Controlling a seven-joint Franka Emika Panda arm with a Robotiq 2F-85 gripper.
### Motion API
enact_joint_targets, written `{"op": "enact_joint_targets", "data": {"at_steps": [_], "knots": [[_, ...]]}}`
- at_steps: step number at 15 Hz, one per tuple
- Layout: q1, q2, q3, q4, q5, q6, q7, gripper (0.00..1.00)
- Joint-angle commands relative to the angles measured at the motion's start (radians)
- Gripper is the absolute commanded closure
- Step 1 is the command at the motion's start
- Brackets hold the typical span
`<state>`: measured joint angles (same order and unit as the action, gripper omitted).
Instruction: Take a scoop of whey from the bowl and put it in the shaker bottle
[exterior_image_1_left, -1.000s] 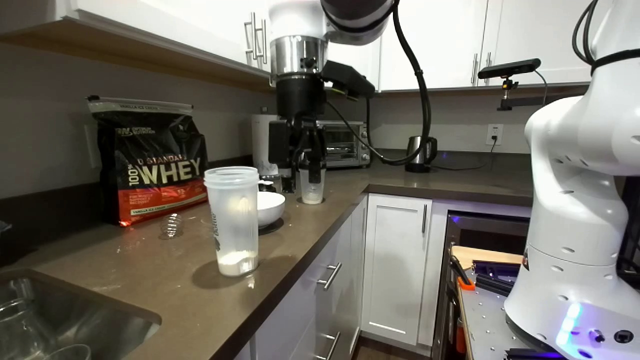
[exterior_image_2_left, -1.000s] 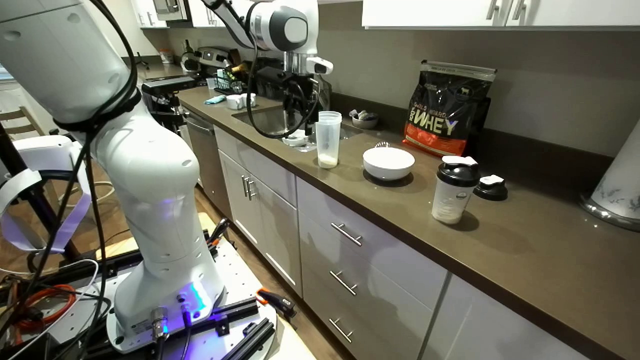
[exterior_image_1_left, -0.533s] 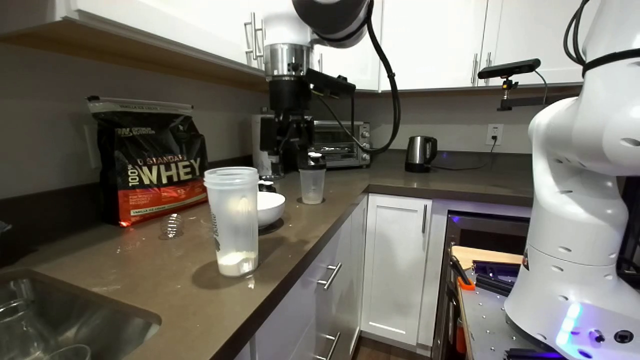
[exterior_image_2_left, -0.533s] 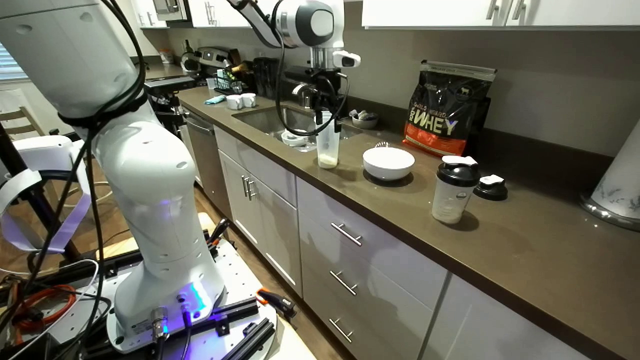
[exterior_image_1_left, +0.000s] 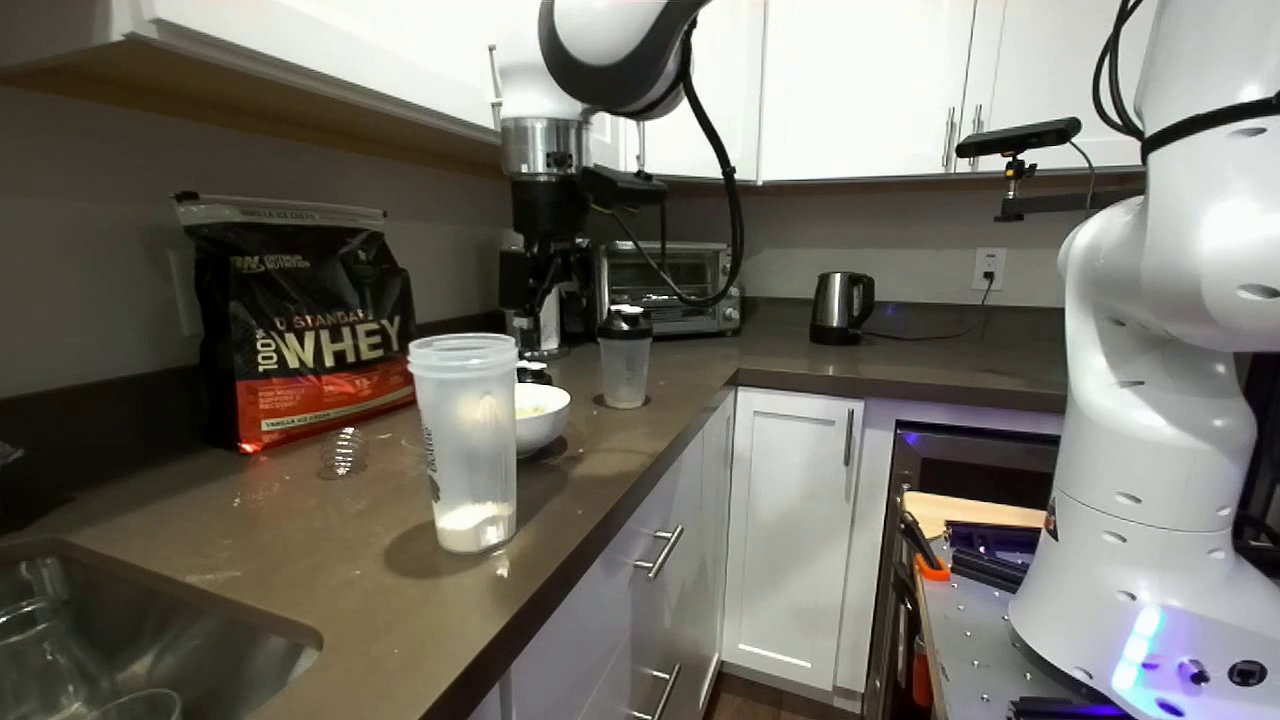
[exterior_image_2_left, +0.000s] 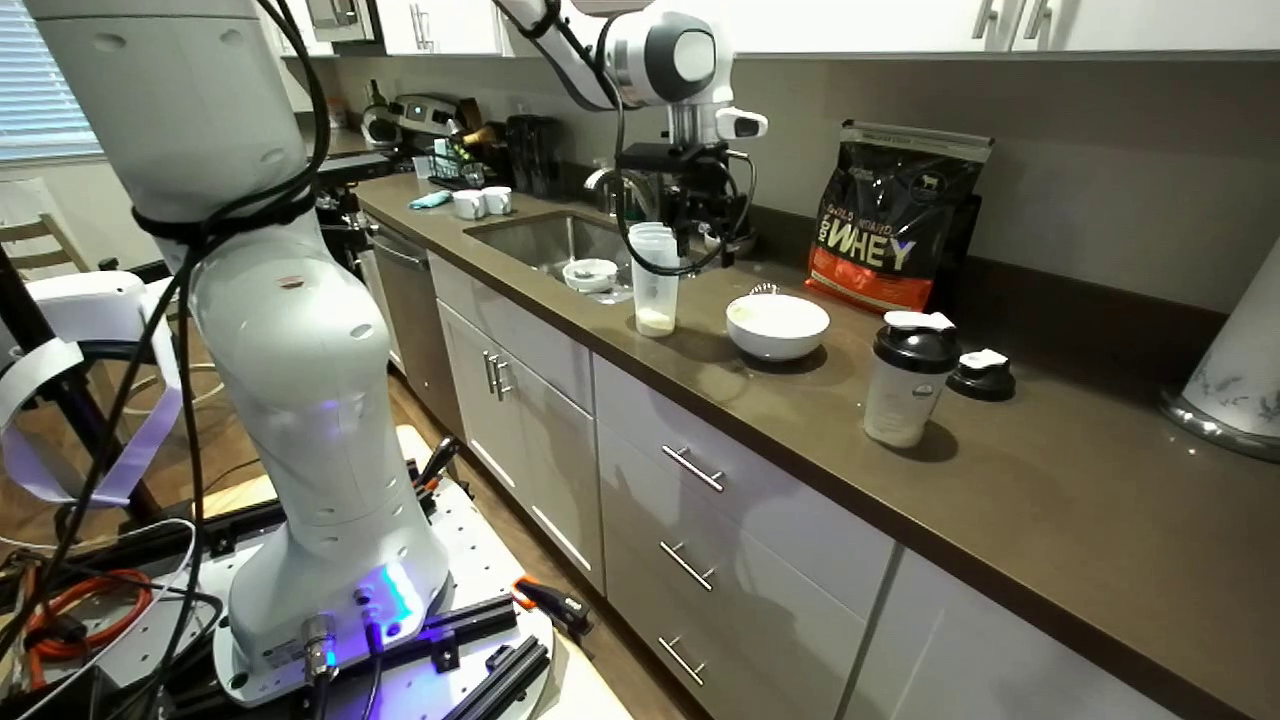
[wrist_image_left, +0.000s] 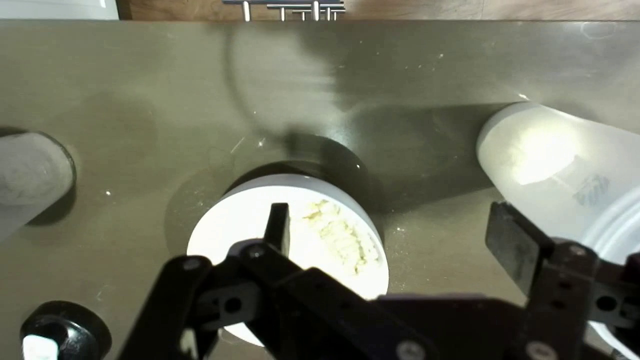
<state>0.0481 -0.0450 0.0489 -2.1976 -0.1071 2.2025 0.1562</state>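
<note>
In the wrist view my gripper (wrist_image_left: 392, 235) stands wide open, nothing between its pads (wrist_image_left: 512, 247). One finger overlaps the white bowl (wrist_image_left: 295, 181), which is seen from above; the other is near the shaker bottle (wrist_image_left: 555, 200). Clumpy pale whey (wrist_image_left: 345, 240) shows inside the bowl, part of it washed out by glare. On the counter stands the shaker bottle (exterior_image_2_left: 655, 290), upright and uncapped, with a little powder at its bottom. In an exterior view the gripper (exterior_image_2_left: 705, 255) hangs above counter height, between bottle and bowl (exterior_image_2_left: 778, 328). The scoop cannot be made out in any view.
A black WHEY bag (exterior_image_1_left: 305, 320) leans by the wall, with a wire whisk ball (exterior_image_1_left: 344, 453) near it. A smaller cup with black lid (exterior_image_2_left: 908, 385) and a loose black cap (exterior_image_2_left: 983, 378) stand beyond the bowl. The sink (exterior_image_2_left: 560, 240) lies on the bottle's far side.
The arm has moved from the sink side past the bottle toward the bowl: rightward in an exterior view, leftward where the bottle stands in front. The jaws have stayed open.
</note>
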Motion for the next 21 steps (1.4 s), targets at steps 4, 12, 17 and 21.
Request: {"op": "enact_joint_targets", "data": {"at_steps": [4,12,17,21], "knots": [[-0.012,0.105,-0.022,0.105,-0.024,-0.016,-0.228,0.00],[-0.011,0.125,-0.030,0.119,-0.020,-0.004,-0.269,0.00],[-0.012,0.168,-0.033,0.172,-0.047,-0.022,-0.276,0.00],[-0.014,0.238,-0.038,0.258,-0.087,-0.042,-0.314,0.00]]}}
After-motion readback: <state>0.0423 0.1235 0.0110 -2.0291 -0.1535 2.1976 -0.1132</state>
